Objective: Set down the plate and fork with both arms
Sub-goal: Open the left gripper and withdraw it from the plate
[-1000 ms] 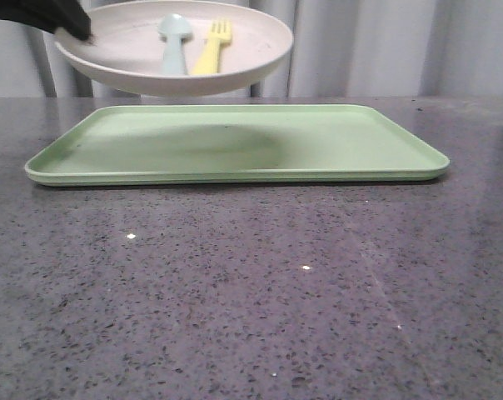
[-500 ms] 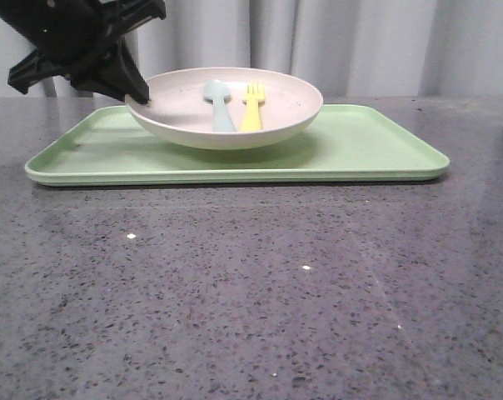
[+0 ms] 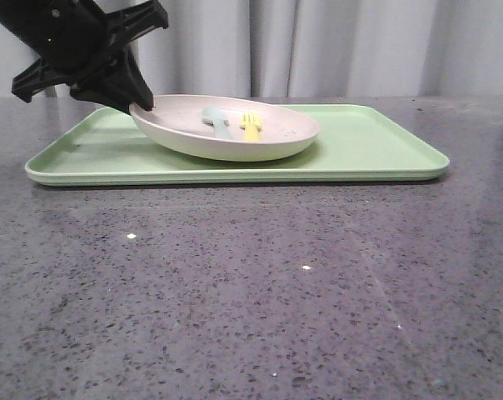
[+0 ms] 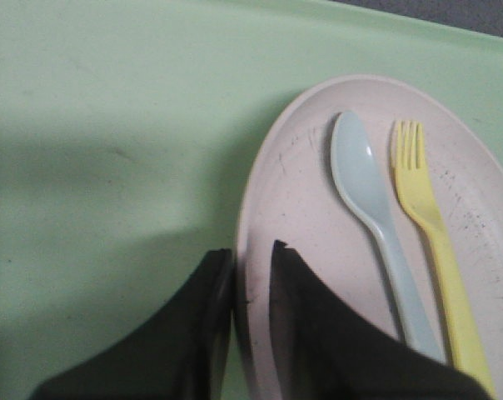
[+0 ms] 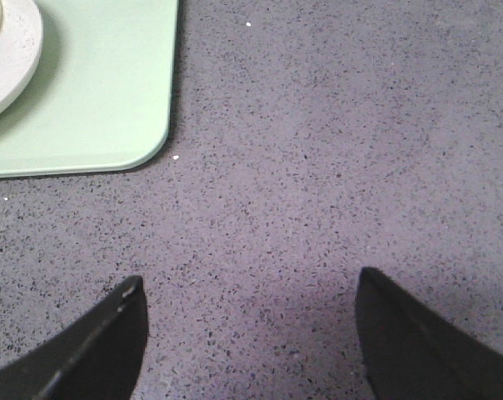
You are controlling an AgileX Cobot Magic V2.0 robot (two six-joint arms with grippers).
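Note:
The pale pink plate (image 3: 235, 133) rests tilted on the light green tray (image 3: 376, 150), its left rim raised. My left gripper (image 3: 140, 104) is starting to open at that left rim; in the left wrist view the plate (image 4: 310, 217) has its rim loosely between this gripper's fingers, one finger inside and one outside. The yellow fork (image 3: 251, 126) lies in the plate next to a pale blue spoon (image 3: 218, 122); the fork (image 4: 430, 225) and spoon (image 4: 372, 200) show side by side. My right gripper (image 5: 247, 287) is open over bare grey tabletop, off the tray's corner, holding nothing.
The tray (image 5: 93, 92) corner and a bit of the plate (image 5: 6, 58) show in the right wrist view. Speckled grey countertop (image 3: 260, 283) spreads in front of the tray. Grey curtains hang behind the table.
The left gripper has lowered the plate, with fork and spoon in it, from above the tray down onto it. The plate's right side now touches the tray.

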